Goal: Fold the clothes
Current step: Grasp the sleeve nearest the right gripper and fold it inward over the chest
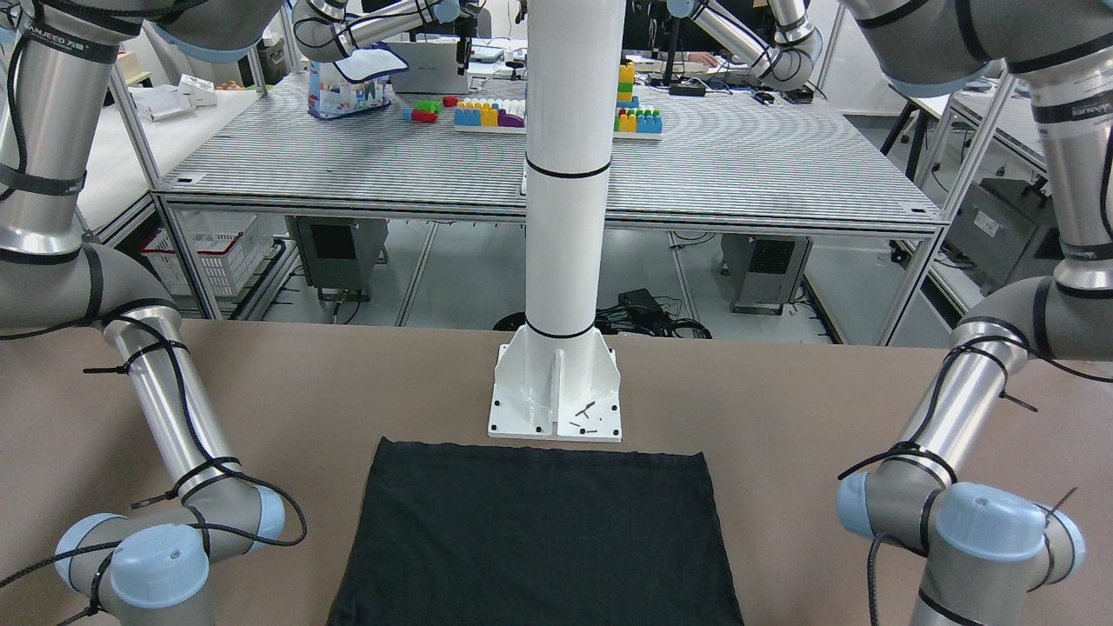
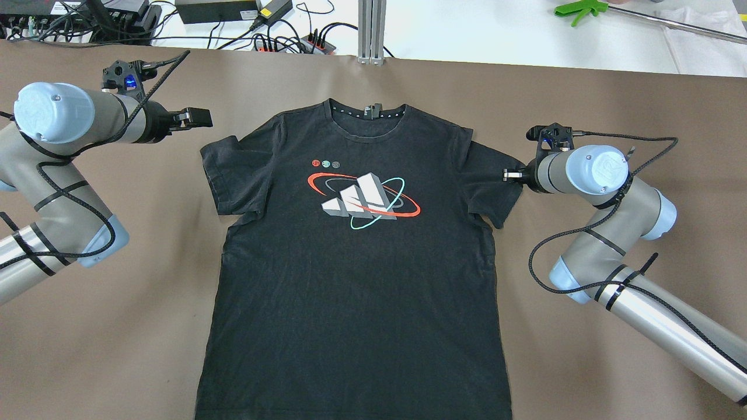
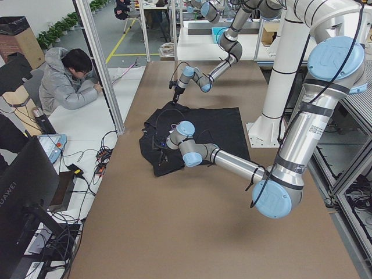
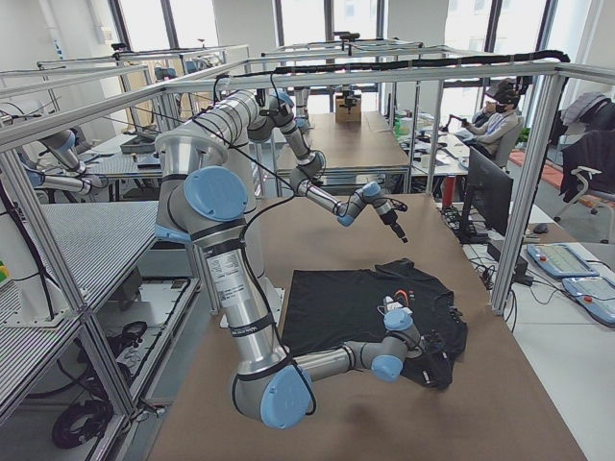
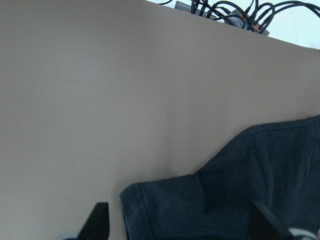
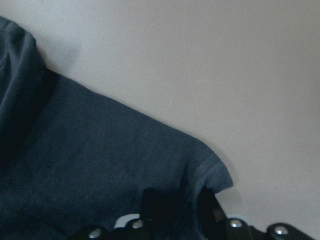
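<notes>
The clothes are one black T-shirt [image 2: 356,280] with a red, grey and teal chest print. It lies flat and face up on the brown table, collar toward the far edge; its hem end shows in the front-facing view [image 1: 539,539]. My left gripper [image 2: 201,116] hangs open just beyond the shirt's left sleeve [image 5: 165,205], fingers wide apart [image 5: 182,225] and holding nothing. My right gripper [image 2: 508,174] sits at the outer edge of the right sleeve. In the right wrist view its fingers [image 6: 150,205] stand close together with the sleeve hem [image 6: 210,170] between them.
The white pillar base [image 1: 556,391] stands just behind the shirt's hem. Cables and power strips [image 2: 280,41] and an aluminium post [image 2: 370,29] line the far table edge, with a green tool [image 2: 578,10] beyond. A seated person [image 3: 67,81] is off the table's side.
</notes>
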